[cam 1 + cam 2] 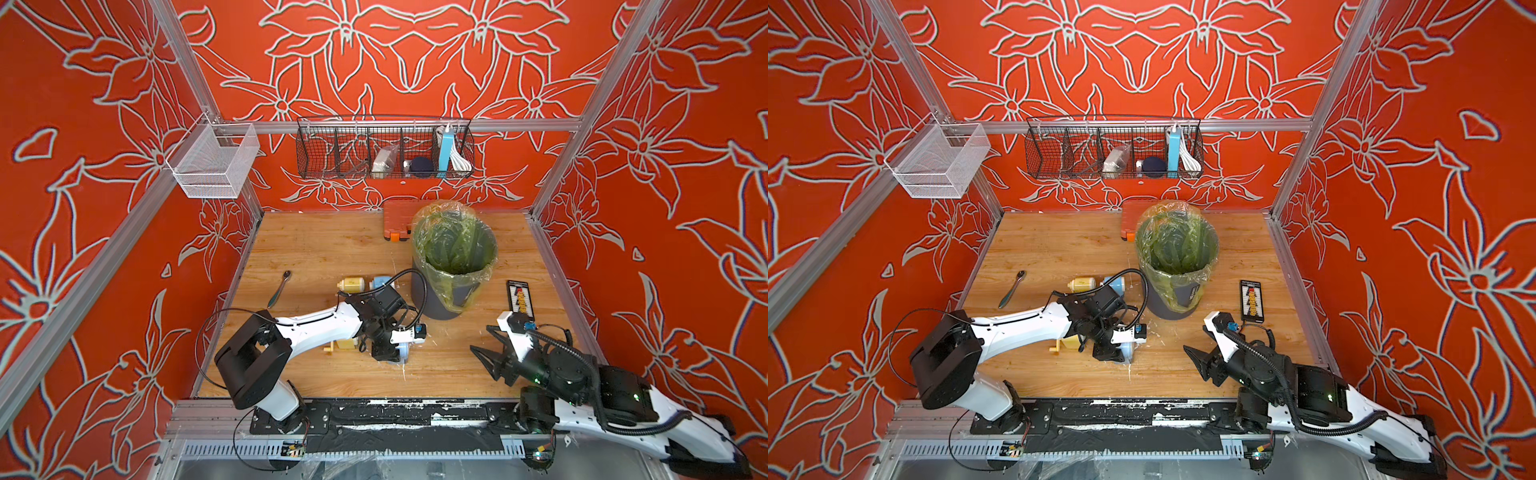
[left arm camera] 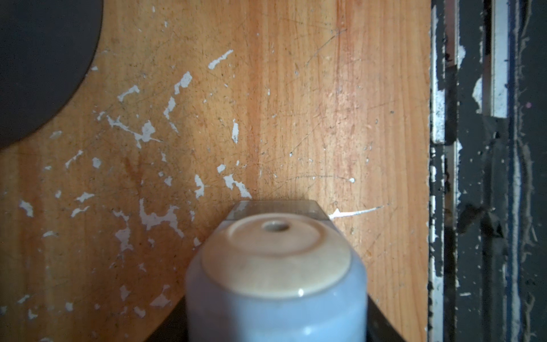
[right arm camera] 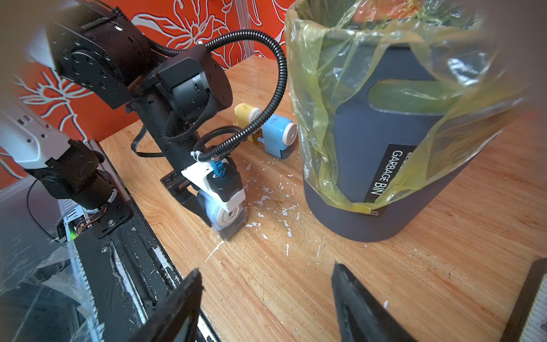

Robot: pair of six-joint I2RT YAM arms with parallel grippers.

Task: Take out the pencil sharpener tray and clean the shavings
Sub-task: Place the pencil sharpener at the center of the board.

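Observation:
My left gripper (image 1: 392, 353) is shut on a light blue pencil sharpener (image 3: 226, 213) that stands on the wooden table near the front. The cream, holed face of this pencil sharpener (image 2: 275, 266) shows in the lower middle of the left wrist view. Its clear tray (image 3: 232, 231) sits in the base, and the tray (image 2: 275, 208) shows as a grey translucent edge. Whitish chipped spots lie scattered on the wood between the sharpener and the bin, and the same spots (image 3: 284, 210) appear in the right wrist view. My right gripper (image 3: 266, 268) is open and empty, raised over the front right of the table, apart from the sharpener. In both top views the right gripper (image 1: 478, 336) (image 1: 1194, 337) points left.
A grey garbage bin (image 1: 432, 299) lined with a yellow-green bag stands right behind the sharpener. A yellow sharpener (image 1: 351, 284) and a blue one (image 1: 380, 282) lie left of the bin, and another yellow one (image 1: 345, 345) sits under my left arm. There is also a metal tool (image 1: 279, 289), a black card (image 1: 518, 297) and an orange case (image 1: 397, 224).

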